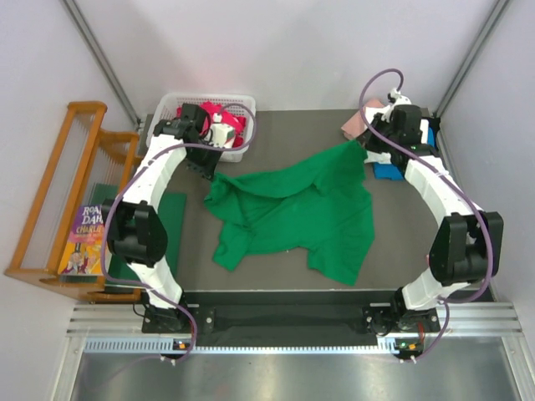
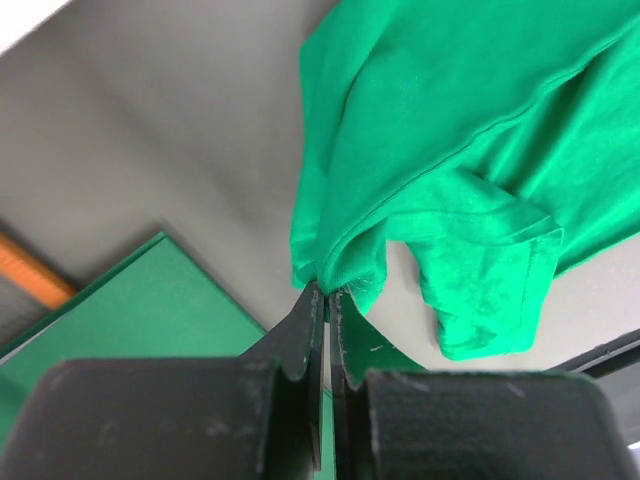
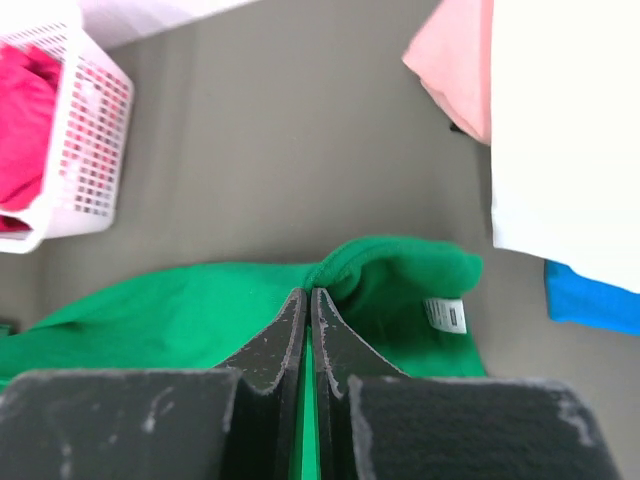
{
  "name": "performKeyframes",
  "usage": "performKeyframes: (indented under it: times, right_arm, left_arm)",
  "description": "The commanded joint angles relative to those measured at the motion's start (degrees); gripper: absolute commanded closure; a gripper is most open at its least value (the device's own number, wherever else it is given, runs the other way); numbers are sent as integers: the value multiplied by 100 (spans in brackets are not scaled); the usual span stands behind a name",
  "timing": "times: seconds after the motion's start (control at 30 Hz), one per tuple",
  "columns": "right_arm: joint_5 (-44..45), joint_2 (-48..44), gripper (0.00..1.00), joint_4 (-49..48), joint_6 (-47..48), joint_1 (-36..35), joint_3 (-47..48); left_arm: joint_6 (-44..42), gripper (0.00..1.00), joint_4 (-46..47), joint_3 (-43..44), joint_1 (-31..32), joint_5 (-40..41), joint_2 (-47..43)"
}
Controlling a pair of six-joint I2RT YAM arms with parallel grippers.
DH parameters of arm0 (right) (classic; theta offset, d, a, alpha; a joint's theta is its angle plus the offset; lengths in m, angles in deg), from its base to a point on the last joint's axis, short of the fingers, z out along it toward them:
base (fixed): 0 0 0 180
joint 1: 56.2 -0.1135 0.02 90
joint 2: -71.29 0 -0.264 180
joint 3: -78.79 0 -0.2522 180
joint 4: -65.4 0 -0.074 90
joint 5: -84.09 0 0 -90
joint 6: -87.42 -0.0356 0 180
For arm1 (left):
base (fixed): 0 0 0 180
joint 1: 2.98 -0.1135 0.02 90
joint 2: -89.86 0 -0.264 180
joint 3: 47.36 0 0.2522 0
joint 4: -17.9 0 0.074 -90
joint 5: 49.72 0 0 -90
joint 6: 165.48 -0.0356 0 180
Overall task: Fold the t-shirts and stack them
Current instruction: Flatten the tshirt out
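Note:
A bright green t-shirt (image 1: pixel 292 209) lies crumpled across the middle of the table, lifted at two points. My left gripper (image 1: pixel 209 173) is shut on the shirt's left edge, and the left wrist view shows the cloth (image 2: pixel 450 130) pinched at the fingertips (image 2: pixel 327 290). My right gripper (image 1: pixel 361 144) is shut on the far right part near the collar. In the right wrist view a green fold (image 3: pixel 150 310) sits between the tips (image 3: pixel 307 292), next to the white neck label (image 3: pixel 446 314). A red t-shirt (image 1: pixel 224 113) lies in the basket. Pink (image 3: pixel 455 60), white (image 3: pixel 570 130) and blue (image 3: pixel 590 295) t-shirts lie at the far right.
A white mesh basket (image 1: pixel 167 109) stands at the far left corner. A darker green mat (image 1: pixel 171 221) lies on the left side, under my left arm. A wooden rack (image 1: pixel 50 192) holding a book (image 1: pixel 84 238) stands off the table's left edge.

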Motion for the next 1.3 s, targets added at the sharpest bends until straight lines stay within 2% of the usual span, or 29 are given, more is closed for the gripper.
performKeyframes:
  times: [0.0, 0.23, 0.43, 0.63, 0.67, 0.77, 0.83, 0.97, 1.03, 1.17, 1.27]
  right_arm:
    - [-132, -337, 100, -103, -63, -72, -160]
    - [-141, -776, 100, -24, -134, -72, -204]
    - [-150, -1733, 100, 152, -257, -81, -37]
    - [-123, -3078, 100, 564, -248, -81, 191]
    - [-115, -3419, 100, 643, -248, -81, 244]
    - [-71, -4122, 100, 1003, -257, -81, 376]
    - [-53, -4475, 100, 1310, -248, -81, 490]
    - [35, -5371, 100, 1856, -222, -81, 780]
    - [35, -5627, 100, 2084, -222, -72, 1034]
    - [114, -6067, 100, 2786, -221, -90, 1623]
    - [97, -6225, 100, 2981, -335, -99, 1922]
  left_arm:
    - [65, 100, -315, 136, -37, 86, -351]
    - [100, 100, -307, 74, -37, 252, -518]
    - [197, 100, -561, 820, -81, 472, -658]
    - [548, 100, -1343, 2998, -90, 253, -860]
    - [653, 100, -1396, 3584, -90, 235, -965]
    - [785, 100, -1511, 4308, -90, 226, -1316]
    - [803, 100, -1249, 4180, -90, 261, -1676]
    - [760, 100, -378, 2585, -90, 288, -3290]
    - [759, 100, -202, 2273, -90, 270, -3768]
    - [716, 100, -183, 2289, -90, 113, -4594]
    - [628, 100, -297, 2526, -90, 7, -4841]
